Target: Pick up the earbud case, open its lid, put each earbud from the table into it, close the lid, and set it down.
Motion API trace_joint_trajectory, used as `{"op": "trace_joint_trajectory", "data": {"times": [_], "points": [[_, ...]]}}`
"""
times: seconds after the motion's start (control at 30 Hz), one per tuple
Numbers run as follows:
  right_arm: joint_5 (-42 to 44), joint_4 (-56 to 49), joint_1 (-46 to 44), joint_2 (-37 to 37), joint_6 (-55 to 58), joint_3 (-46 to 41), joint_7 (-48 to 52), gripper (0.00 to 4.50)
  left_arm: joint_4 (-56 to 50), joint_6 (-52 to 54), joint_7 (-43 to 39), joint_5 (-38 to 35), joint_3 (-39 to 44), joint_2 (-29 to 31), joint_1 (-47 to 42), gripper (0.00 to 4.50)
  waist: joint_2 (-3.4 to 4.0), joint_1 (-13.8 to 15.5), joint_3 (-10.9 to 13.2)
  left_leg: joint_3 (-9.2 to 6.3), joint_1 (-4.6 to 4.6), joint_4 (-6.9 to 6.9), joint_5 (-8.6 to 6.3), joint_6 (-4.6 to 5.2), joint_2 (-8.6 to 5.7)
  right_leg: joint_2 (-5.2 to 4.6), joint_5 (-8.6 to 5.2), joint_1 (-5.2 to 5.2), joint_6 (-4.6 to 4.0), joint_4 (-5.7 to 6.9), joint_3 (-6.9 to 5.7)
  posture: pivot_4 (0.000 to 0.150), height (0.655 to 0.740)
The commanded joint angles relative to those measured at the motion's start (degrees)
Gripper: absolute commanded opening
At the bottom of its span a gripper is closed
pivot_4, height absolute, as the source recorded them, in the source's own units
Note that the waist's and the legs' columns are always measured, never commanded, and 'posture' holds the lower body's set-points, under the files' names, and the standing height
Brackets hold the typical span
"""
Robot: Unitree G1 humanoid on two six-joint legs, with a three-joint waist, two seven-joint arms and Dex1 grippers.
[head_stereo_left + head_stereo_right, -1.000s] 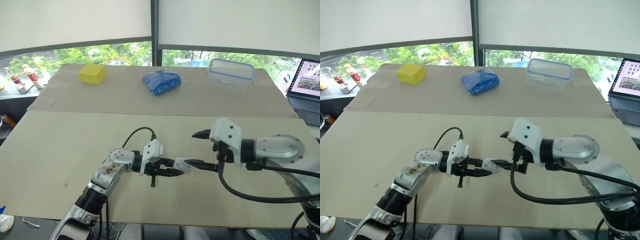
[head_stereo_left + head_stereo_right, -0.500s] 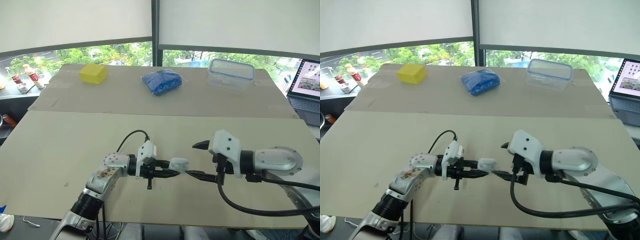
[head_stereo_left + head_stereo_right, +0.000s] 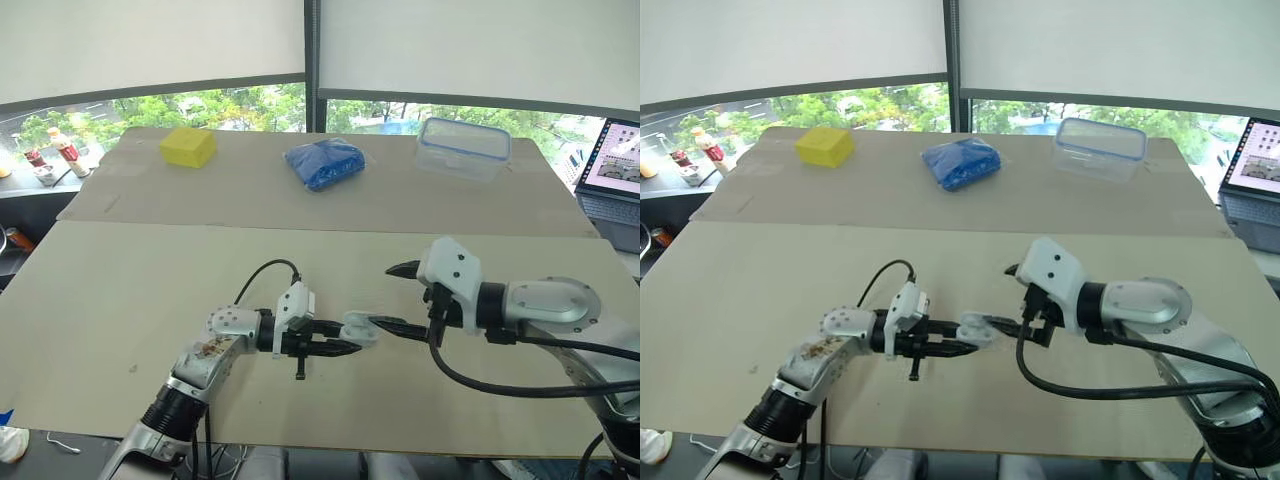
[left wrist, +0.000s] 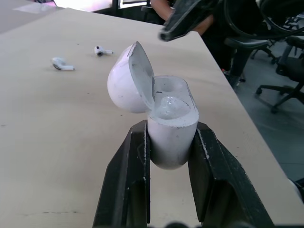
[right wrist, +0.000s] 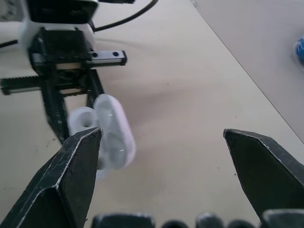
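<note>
My left gripper is shut on the white earbud case, holding it a little above the table's front middle. In the left wrist view the case has its lid swung open and its wells look bare. Two white earbuds lie on the table beyond it. My right gripper is open just right of the case, its lower finger reaching the lid side. In the right wrist view the case sits by one finger.
Along the table's back stand a yellow block, a blue bag and a clear lidded container. A laptop sits at the far right edge. Small bottles stand off the far left.
My left gripper drew back slightly to the left with the case. My right gripper dipped lower, then rose again, and its lower finger is back beside the case.
</note>
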Motion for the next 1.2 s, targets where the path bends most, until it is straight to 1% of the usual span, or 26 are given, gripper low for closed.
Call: {"op": "trace_joint_trajectory", "data": {"times": [0.03, 0.07, 0.2, 0.27, 0.3, 0.37, 0.43, 0.57, 0.7, 0.77, 0.83, 0.93, 1.03, 1.13, 1.2], "points": [[-1.4, -2.7, 5.2, -0.5, -6.2, -6.5, 0.3, 4.50, 1.4, -5.7, 4.6, 0.6, 4.3, -1.5, 1.3, 0.59, 0.00, 0.0, 0.0, 0.00, -0.01, 0.00, 0.00, 0.00, 0.00, 0.00, 0.00, 0.00, 0.00, -0.01, 0.00, 0.150, 0.6995], [-2.0, -2.6, 7.8, 0.3, -8.9, -8.3, 0.4, 4.50, 2.1, -6.3, 6.7, 1.4, 5.3, -1.6, 1.8, 0.59, 0.00, 0.0, 0.0, 0.00, 0.00, 0.00, 0.00, 0.00, 0.00, 0.00, 0.00, 0.00, 0.00, 0.00, 0.00, 0.150, 0.6995], [-0.1, -3.0, 17.5, 5.6, -10.4, -17.0, -2.6, 4.50, 3.7, -10.1, 9.6, 2.2, 8.7, -0.9, 4.0, 0.59, 0.00, -0.1, 0.0, 0.00, 0.03, -0.01, 0.00, 0.00, 0.01, 0.01, 0.00, 0.02, 0.00, 0.02, 0.00, 0.150, 0.6995], [-2.6, -3.2, 24.7, 7.2, -14.3, -20.1, -1.9, 4.50, 4.2, -11.0, 11.2, 2.1, 10.5, -0.7, 4.9, 0.59, 0.00, 0.0, 0.0, 0.01, 0.05, 0.00, 0.00, 0.00, 0.01, 0.01, 0.00, 0.02, 0.00, 0.04, 0.03, 0.150, 0.6995], [-4.1, -2.2, 29.5, 9.3, -17.4, -22.5, -1.9, 4.50, 4.3, -10.8, 12.1, 1.9, 11.5, -0.5, 5.5, 0.59, 0.00, 0.1, 0.0, 0.01, 0.06, -0.01, 0.00, 0.00, 0.00, 0.00, 0.00, 0.04, 0.00, 0.03, 0.02, 0.150, 0.6995], [-7.5, 2.9, 39.2, 14.0, -26.0, -28.2, -1.5, 4.50, 5.6, -12.5, 13.5, 1.7, 13.5, -0.6, 6.7, 0.59, 0.00, 0.6, 0.0, -0.01, 0.05, -0.04, 0.00, 0.00, 0.00, 0.01, 0.00, 0.04, 0.00, 0.00, 0.00, 0.150, 0.6995], [-9.6, 8.4, 44.8, 16.8, -33.1, -32.1, -0.7, 4.50, 6.5, -13.4, 14.3, 2.0, 14.5, -0.6, 7.2, 0.59, 0.01, 0.7, 0.0, 0.03, 0.08, -0.05, 0.00, 0.00, -0.01, -0.02, 0.00, 0.07, 0.00, -0.01, 0.01, 0.150, 0.6995], [-11.3, 19.9, 50.7, 19.8, -43.6, -37.4, 0.1, 4.50, 7.4, -15.5, 15.4, 2.4, 15.8, -0.4, 7.4, 0.59, 0.01, 0.2, 0.0, 0.13, 0.33, -0.04, 0.00, -0.01, -0.03, -0.02, 0.04, 0.27, 0.07, -0.01, 0.12, 0.150, 0.6995], [-11.4, 28.1, 52.8, 20.0, -48.5, -39.6, 0.9, 4.50, 7.3, -16.7, 15.1, 1.5, 16.5, -0.1, 7.7, 0.59, 0.04, -0.7, 0.0, 0.14, 1.09, -0.31, -0.01, -0.01, 0.04, 0.03, -0.04, 0.93, -0.01, -0.07, 0.13, 0.150, 0.6995], [-10.7, 32.0, 52.7, 19.4, -48.9, -40.7, 0.5, 4.50, 6.7, -16.0, 14.9, 1.1, 16.4, 0.2, 7.9, 0.59, 0.05, -0.8, 0.0, 0.14, 1.10, -0.32, -0.01, -0.01, 0.06, 0.04, -0.05, 0.94, -0.02, -0.06, 0.13, 0.150, 0.6995], [-10.1, 32.9, 52.3, 18.9, -48.6, -40.6, 0.2, 4.50, 6.3, -15.6, 14.8, 1.2, 16.2, 0.4, 7.9, 0.59, 0.08, -0.7, -0.1, 0.14, 1.08, -0.31, -0.01, -0.01, 0.04, 0.02, -0.05, 0.94, -0.02, -0.06, 0.13, 0.150, 0.6995], [-10.3, 29.2, 50.9, 18.7, -46.5, -38.9, -1.8, 4.50, 5.9, -15.2, 14.9, 1.2, 15.9, 0.5, 7.5, 0.59, 0.10, -0.8, -0.1, 0.15, 1.07, -0.31, -0.01, -0.01, 0.03, 0.02, -0.05, 0.93, -0.01, -0.07, 0.17, 0.150, 0.6995], [-9.6, 21.5, 48.2, 18.8, -41.5, -34.8, -4.1, 4.50, 5.8, -14.8, 14.8, 1.5, 15.6, 0.5, 7.3, 0.59, 0.12, -0.8, -0.1, 0.15, 1.08, -0.32, -0.01, -0.01, 0.04, 0.03, -0.05, 0.93, -0.01, -0.06, 0.17, 0.150, 0.6995], [-10.9, 14.8, 43.3, 18.7, -35.7, -29.2, -8.2, 4.50, 6.0, -15.0, 14.3, 2.0, 14.8, 0.6, 7.2, 0.59, 0.12, -0.8, -0.1, 0.13, 1.08, -0.31, -0.01, -0.01, 0.05, 0.04, -0.05, 0.92, -0.01, -0.04, 0.16, 0.150, 0.6995], [-11.4, 12.0, 38.4, 19.0, -30.1, -24.8, -11.7, 4.50, 6.2, -15.0, 14.0, 2.2, 14.4, 0.6, 7.0, 0.59, 0.12, -0.7, -0.1, 0.13, 1.06, -0.29, -0.01, -0.01, 0.03, 0.02, -0.05, 0.92, -0.01, -0.06, 0.16, 0.150, 0.6995]]}}
